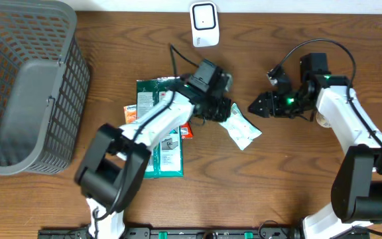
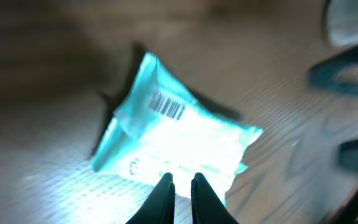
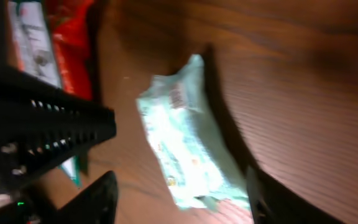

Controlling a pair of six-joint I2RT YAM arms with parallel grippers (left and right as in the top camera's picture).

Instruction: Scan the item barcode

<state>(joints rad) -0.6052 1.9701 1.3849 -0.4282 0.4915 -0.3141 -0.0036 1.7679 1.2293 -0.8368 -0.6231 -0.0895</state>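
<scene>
Okay, quick pass. The packet (image 1: 241, 129) is held up off the table (image 1: 297, 192) about mid-scene, just right of the green packs (image 1: 156, 143) and well short of the white scanner (image 1: 204, 24) at the far edge. The left gripper (image 1: 223, 109) is at the packet's left end. In the left wrist view its fingertips (image 2: 166, 186) are closed to a sliver over the packet's edge, which reads to me as a thin pinch on the film. The barcode (image 2: 168, 107) faces up on the end away from the fingers. The right gripper (image 1: 260, 105) sits just right of the packet with jaws spread wide, holding nothing.

Risks as I see them:
- The pinch is only on the edge of slack film, so I'd expect it to slip out on a fast swing toward the scanner.
- The packet hangs from one end and could flop or twist, turning the barcode away from the scanner window and giving no read.
- The right gripper is close, so a careless move by either arm could clip the packet or the other fingers.
- The left arm lies across the green packs, so a low sweep could drag them along.
</scene>
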